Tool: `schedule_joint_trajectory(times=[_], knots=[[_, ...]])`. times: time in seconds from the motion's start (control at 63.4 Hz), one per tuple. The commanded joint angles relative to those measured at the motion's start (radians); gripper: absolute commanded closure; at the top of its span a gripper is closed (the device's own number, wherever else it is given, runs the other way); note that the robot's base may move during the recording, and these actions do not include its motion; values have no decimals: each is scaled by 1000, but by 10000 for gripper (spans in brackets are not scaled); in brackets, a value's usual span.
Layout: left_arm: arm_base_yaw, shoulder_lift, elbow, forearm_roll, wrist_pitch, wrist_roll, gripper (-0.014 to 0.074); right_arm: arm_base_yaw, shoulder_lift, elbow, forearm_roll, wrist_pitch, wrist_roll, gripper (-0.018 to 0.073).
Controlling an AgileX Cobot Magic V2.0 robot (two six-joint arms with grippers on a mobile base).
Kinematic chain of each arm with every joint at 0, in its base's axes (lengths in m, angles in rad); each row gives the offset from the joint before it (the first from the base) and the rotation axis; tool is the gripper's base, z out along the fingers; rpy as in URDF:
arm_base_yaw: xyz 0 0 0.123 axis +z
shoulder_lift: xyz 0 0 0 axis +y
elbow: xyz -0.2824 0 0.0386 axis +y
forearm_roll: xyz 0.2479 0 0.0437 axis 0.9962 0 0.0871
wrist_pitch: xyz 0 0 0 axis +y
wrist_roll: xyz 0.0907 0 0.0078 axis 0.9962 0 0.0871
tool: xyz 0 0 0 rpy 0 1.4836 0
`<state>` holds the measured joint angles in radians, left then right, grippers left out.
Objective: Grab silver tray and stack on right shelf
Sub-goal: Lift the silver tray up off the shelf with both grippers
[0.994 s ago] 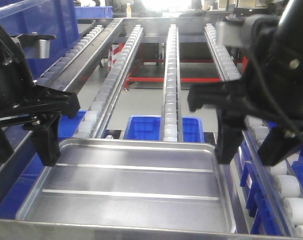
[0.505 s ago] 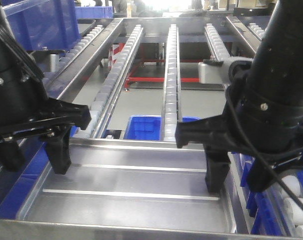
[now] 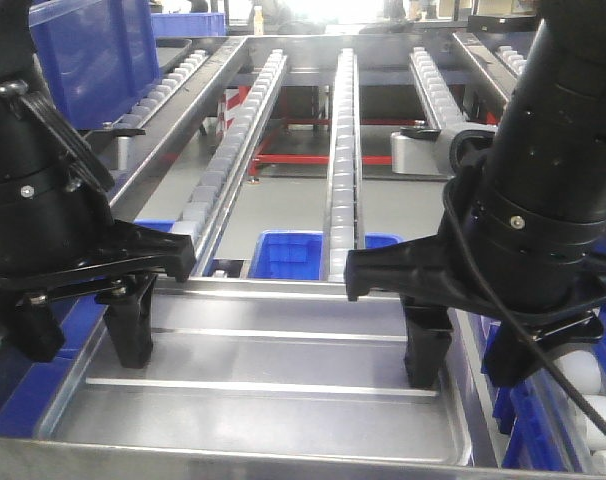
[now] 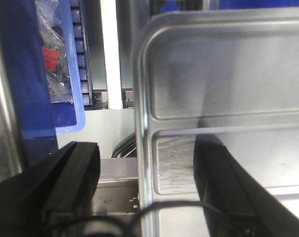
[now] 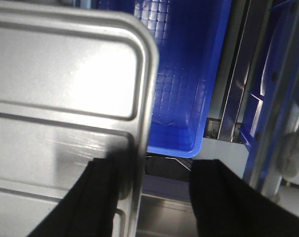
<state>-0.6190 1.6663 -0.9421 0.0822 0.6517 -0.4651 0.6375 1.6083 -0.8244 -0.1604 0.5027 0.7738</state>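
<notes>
The silver tray (image 3: 263, 400) lies flat at the near end of the middle rack, behind its steel front lip (image 3: 283, 466), with two ridges across its floor. My left gripper (image 3: 81, 330) is open and straddles the tray's left rim, one finger (image 3: 133, 330) inside the tray and one outside. In the left wrist view the rim of the tray (image 4: 213, 84) runs between the fingers of the left gripper (image 4: 144, 150). My right gripper (image 3: 473, 355) is open and straddles the right rim in the same way. The right wrist view shows the right gripper (image 5: 157, 170) and the tray (image 5: 65, 74).
Lanes of white rollers (image 3: 341, 150) slope up and away behind the tray. A blue bin (image 3: 293, 255) sits below the rack just past the tray's far edge and shows in the right wrist view (image 5: 184, 74). A large blue crate (image 3: 83, 50) stands at the far left.
Both arms have come down and closer. Each gripper's inner finger now reaches lower inside the tray; the right one has shifted left. The tray has not moved.
</notes>
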Motion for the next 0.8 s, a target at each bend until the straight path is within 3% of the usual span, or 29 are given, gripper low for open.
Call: schedule_joint_trajectory(times=[0.0,0.126,0.221,0.237,0.331,0.41,0.647,0.789], knots=[[-6,-16,-19,-1,-30,-13,283,1,-30,-25,-10,-32,-2,113],[-6,-14,-19,5,-30,-13,376,1,-17,-25,-10,-27,-3,118],[-6,-14,-19,11,-30,-13,482,1,-5,-25,-10,-20,-3,178],[-6,-14,-19,18,-30,-13,582,1,5,-25,-10,-15,-4,278],[-6,-14,-19,25,-30,-13,699,4,11,-25,-10,-9,-14,420],[-6,-14,-19,25,-30,-13,687,6,11,-25,-10,-6,-26,523],[-6,-19,-21,25,-26,-13,689,6,1,-25,-10,17,-31,503],[-6,-46,-64,38,41,-13,689,5,-63,-28,-21,64,-39,503]])
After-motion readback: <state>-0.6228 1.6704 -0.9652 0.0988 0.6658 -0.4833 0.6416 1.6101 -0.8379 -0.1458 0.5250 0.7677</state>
